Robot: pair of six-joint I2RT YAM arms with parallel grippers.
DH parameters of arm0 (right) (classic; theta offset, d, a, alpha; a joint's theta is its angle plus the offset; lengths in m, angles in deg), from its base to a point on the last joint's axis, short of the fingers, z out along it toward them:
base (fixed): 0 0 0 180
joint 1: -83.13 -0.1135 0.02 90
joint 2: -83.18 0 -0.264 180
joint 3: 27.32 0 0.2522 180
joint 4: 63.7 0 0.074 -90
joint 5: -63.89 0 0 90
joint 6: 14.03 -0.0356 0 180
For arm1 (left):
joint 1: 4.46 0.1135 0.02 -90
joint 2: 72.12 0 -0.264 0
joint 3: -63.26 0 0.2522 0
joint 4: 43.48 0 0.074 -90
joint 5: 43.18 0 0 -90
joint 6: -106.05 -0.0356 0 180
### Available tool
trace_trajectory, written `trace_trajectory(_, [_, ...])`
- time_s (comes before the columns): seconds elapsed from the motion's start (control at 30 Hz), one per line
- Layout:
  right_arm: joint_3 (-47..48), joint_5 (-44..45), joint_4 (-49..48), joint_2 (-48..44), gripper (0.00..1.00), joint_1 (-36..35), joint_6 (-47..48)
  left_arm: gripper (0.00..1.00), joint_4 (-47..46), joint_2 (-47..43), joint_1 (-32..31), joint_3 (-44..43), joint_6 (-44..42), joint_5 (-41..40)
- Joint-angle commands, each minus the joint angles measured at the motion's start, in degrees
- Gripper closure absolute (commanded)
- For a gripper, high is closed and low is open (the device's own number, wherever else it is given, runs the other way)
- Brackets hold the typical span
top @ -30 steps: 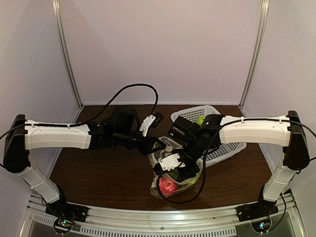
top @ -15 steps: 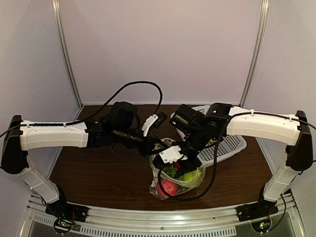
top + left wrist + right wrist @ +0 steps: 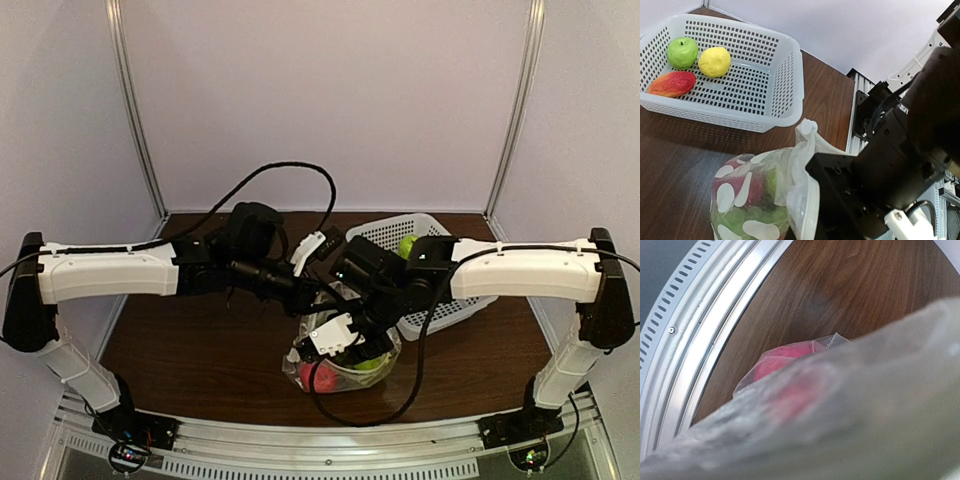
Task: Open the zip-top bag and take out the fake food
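Note:
The zip-top bag (image 3: 345, 378), clear with white dots, stands near the table's front centre. Inside it show a red apple (image 3: 318, 375) and green fruit (image 3: 368, 362). My left gripper (image 3: 318, 297) is at the bag's top left; in the left wrist view the bag (image 3: 747, 200) has its raised rim (image 3: 807, 137) running down to my fingers, so it looks shut on that rim. My right gripper (image 3: 352, 343) is down at the bag's mouth. Blurred bag plastic (image 3: 855, 405) fills the right wrist view and hides its fingers; red fruit (image 3: 777, 362) shows through.
A white perforated basket (image 3: 455, 300) stands at the back right, just behind the bag. In it lie a green apple (image 3: 682, 52), a yellow lemon (image 3: 715, 61) and a red-orange piece (image 3: 672, 83). The metal front rail (image 3: 695, 340) runs close to the bag.
My right gripper rose above the bag, then came down and to the left at its mouth. The bag has shifted slightly left. The left gripper has stayed at the rim.

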State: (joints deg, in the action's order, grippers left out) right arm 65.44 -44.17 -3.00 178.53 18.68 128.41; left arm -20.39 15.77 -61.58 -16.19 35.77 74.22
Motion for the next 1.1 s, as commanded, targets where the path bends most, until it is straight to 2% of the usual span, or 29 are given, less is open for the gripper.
trace_trajectory(0.0, [-1.8,5.0,-6.8,2.8,0.5,-1.6,1.5,1.0,-0.7,1.1,-0.4,0.4,0.4,-1.9])
trace_trajectory(0.27, [-2.8,-0.5,-8.6,5.3,0.29,-2.5,3.5,1.0,-0.6,0.8,-0.4,2.1,0.3,-5.4])
trace_trajectory(0.6, [-3.6,-4.3,-13.5,11.3,0.21,-2.7,1.5,1.0,-0.5,0.0,-0.4,5.9,1.4,-7.1])
trace_trajectory(0.93, [-4.5,-0.8,-16.0,14.0,0.2,-2.7,-0.9,1.0,-1.0,-1.4,-0.3,7.7,1.0,-9.0])
trace_trajectory(0.97, [-4.8,0.0,-17.1,14.2,0.22,-2.7,-1.5,1.0,-1.1,-1.3,-0.4,7.7,0.9,-9.0])
trace_trajectory(1.07, [-3.3,1.8,-16.3,15.9,0.39,-2.8,-2.8,1.0,-1.1,-1.0,-0.4,7.8,0.9,-9.0])
